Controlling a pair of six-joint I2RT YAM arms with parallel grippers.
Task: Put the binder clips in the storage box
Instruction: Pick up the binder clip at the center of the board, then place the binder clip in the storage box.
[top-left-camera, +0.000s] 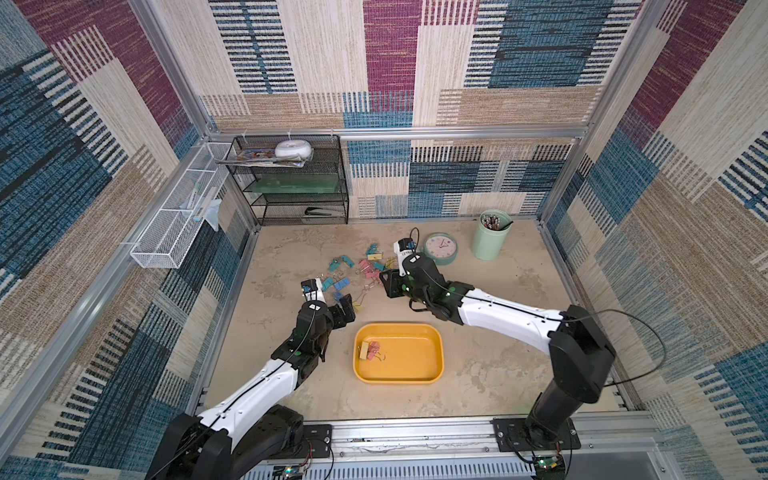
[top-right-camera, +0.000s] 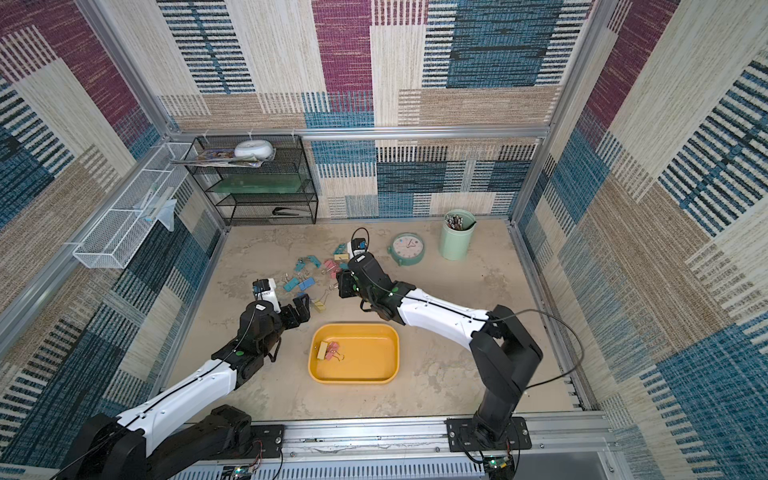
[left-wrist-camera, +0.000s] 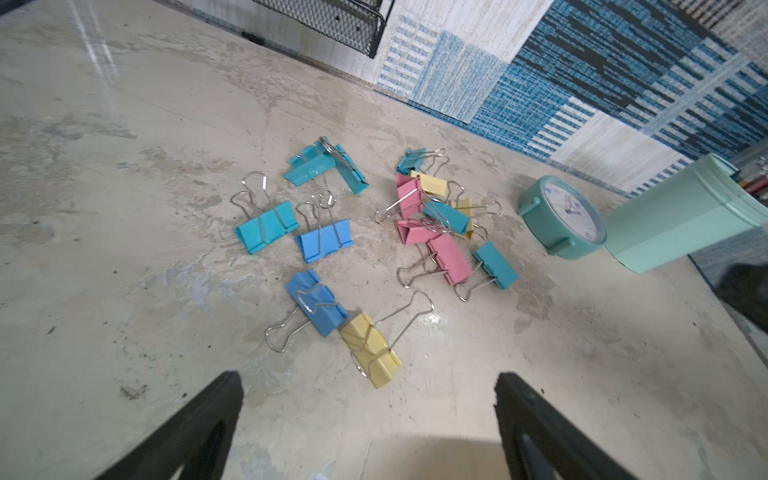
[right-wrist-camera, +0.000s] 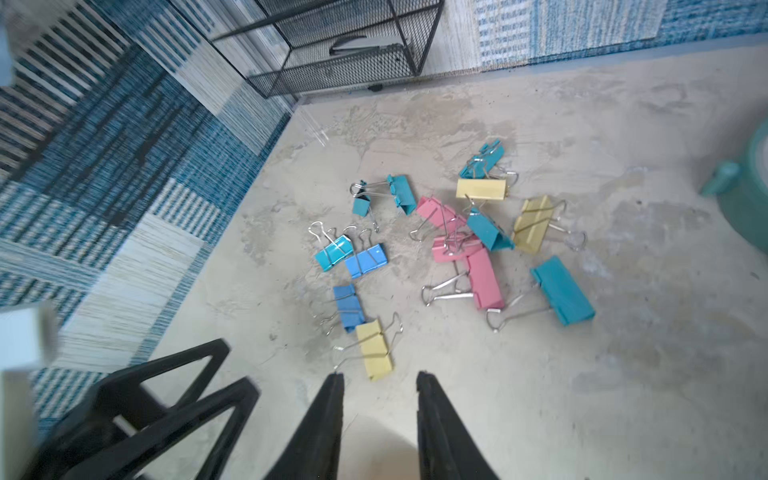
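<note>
Binder clips (top-left-camera: 340, 284) are scattered across the tabletop at mid-frame in both top views; a yellow and a pink one are seen in the left end of the storage box (top-left-camera: 415, 353) below them. The left gripper (left-wrist-camera: 368, 376) is spread wide, the right gripper (right-wrist-camera: 380, 376) narrowly parted, with nothing pinched.

Yellow-orange storage box (top-left-camera: 415, 357) with a few binder clips (top-left-camera: 370, 351) inside, loose clips (top-left-camera: 340, 284) just beyond it.
</note>
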